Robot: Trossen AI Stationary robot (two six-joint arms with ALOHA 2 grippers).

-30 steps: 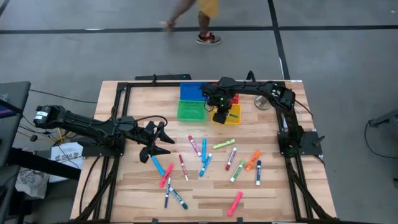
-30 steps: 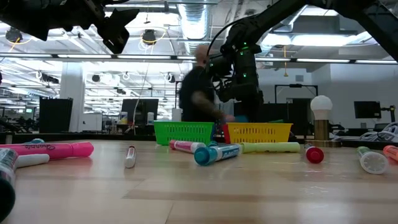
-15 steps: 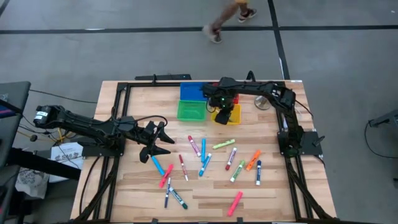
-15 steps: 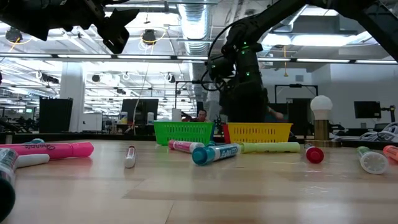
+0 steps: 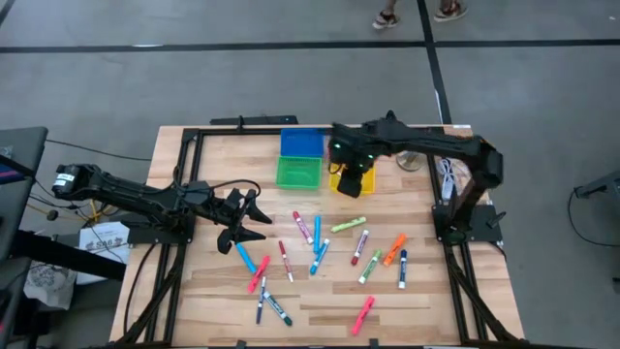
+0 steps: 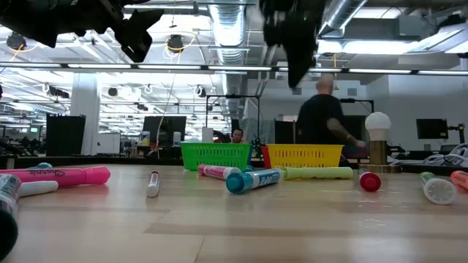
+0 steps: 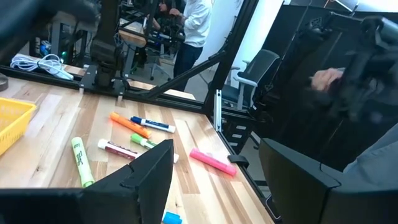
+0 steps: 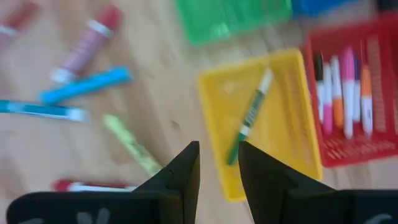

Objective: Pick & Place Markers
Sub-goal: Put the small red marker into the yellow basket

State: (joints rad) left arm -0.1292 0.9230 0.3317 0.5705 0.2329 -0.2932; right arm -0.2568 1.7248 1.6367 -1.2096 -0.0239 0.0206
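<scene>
Now yellow bin (image 8: 283, 134) holding green marker (image 8: 250, 115), red bin (image 8: 373, 140) several markers (image 8: 339, 90)

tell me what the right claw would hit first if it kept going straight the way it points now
Most likely the yellow bin: the right claw points down at it, open and empty, and a green marker lies inside on that line. Depth is unclear, so marker or bin floor could come first.

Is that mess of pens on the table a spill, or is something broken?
Nothing looks broken. The markers lie scattered at all angles on the wooden table, apparently waiting to be sorted. One green marker already lies in the yellow bin, several in the red bin.
</scene>
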